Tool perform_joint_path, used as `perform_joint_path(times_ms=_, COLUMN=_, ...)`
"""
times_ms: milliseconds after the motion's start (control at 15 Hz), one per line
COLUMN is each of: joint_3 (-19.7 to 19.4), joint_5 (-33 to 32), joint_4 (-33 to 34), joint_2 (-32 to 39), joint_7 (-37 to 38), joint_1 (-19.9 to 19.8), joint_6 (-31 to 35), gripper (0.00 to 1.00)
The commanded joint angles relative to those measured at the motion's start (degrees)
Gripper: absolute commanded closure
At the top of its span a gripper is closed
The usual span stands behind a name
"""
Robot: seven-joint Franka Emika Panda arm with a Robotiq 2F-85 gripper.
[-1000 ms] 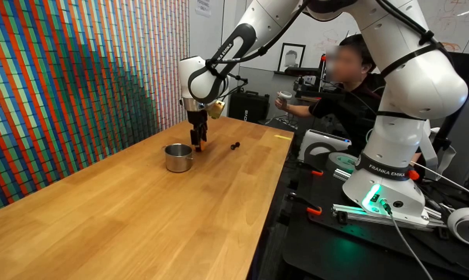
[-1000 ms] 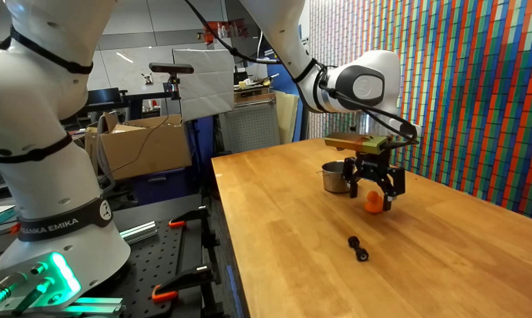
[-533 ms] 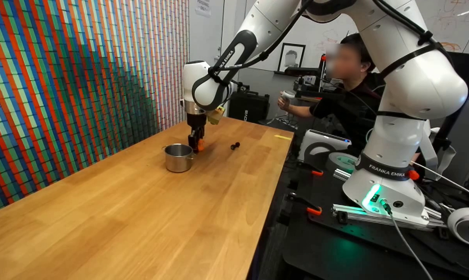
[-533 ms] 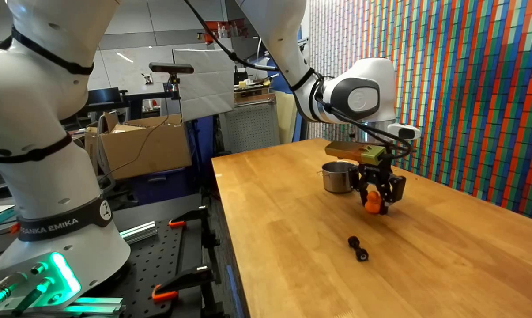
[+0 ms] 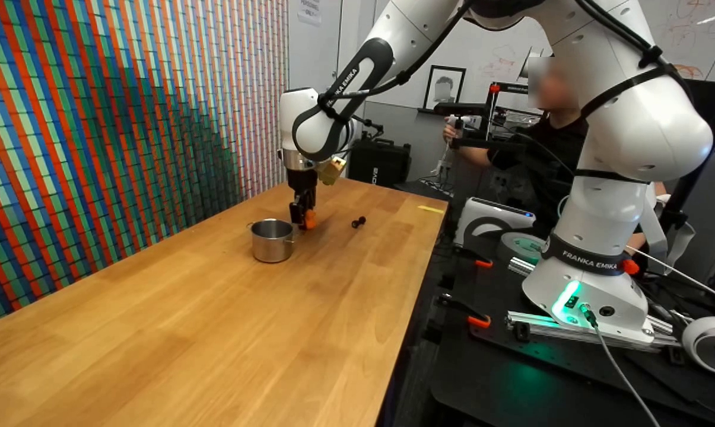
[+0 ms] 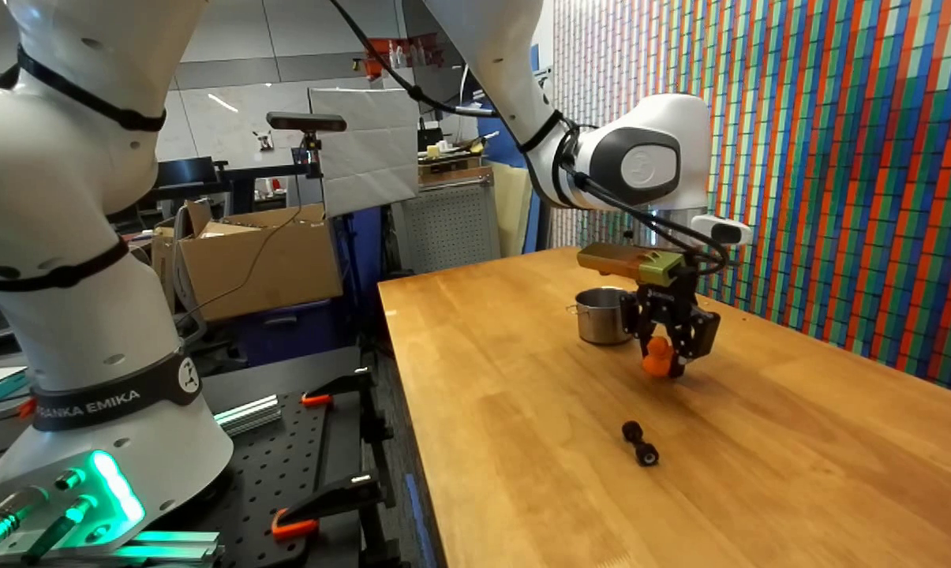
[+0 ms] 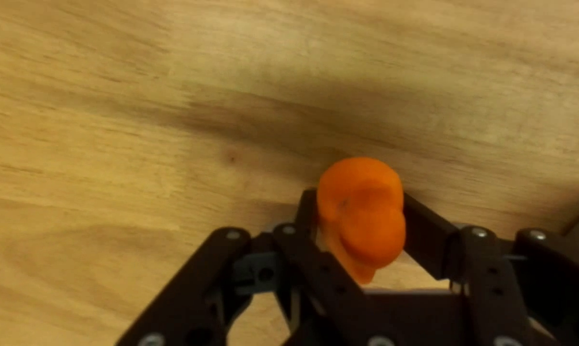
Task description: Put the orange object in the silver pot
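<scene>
Lifted slightly since the earlier frame, the pincer (image 6: 661, 358) and the orange duck (image 7: 361, 211) have come up together, and the person (image 5: 562, 133) has shifted rightward in an exterior view. From left to right there, a wall of coloured stripes (image 5: 96, 154) rises alongside the wooden worktop (image 5: 203, 344). Next comes the silver pot (image 5: 272, 244), upright on the worktop, a small handle showing at each side. Near it, to the right, the pincer points downward, clamped on the duck with a finger against each flank, as the wrist view shows. The duck is outside the pot, held close to the worktop (how much gap lies beneath it is hard to tell). Further right lies a small black item (image 5: 359, 222), two round ends joined by a narrow middle, then a yellow strip (image 5: 431, 209) near the worktop's edge. Beyond that the person, face blurred, is partly hidden by the white robot arm (image 5: 642, 133), whose base (image 5: 600, 290) glows green.
</scene>
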Motion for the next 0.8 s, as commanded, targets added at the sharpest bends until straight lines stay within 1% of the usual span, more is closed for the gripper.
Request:
perform_joint_path(times_ms=0, joint_3=1.6, joint_5=2.9, joint_4=-0.7, joint_2=-6.0, joint_7=-0.6, joint_1=-1.3, joint_6=-7.2, gripper=0.81)
perform_joint_path(times_ms=267, joint_3=3.1, joint_5=7.0, joint_4=-0.6, joint_2=-10.3, joint_7=0.1, joint_1=-1.0, joint_6=-11.5, gripper=0.81)
perform_joint_path(times_ms=467, joint_3=4.6, joint_5=11.6, joint_4=-1.5, joint_2=-11.7, joint_7=2.1, joint_1=-0.2, joint_6=-10.5, gripper=0.81)
perform_joint_path(times_ms=733, joint_3=6.0, joint_5=14.0, joint_4=-1.8, joint_2=-10.7, joint_7=5.2, joint_1=1.8, joint_6=-8.8, gripper=0.81)
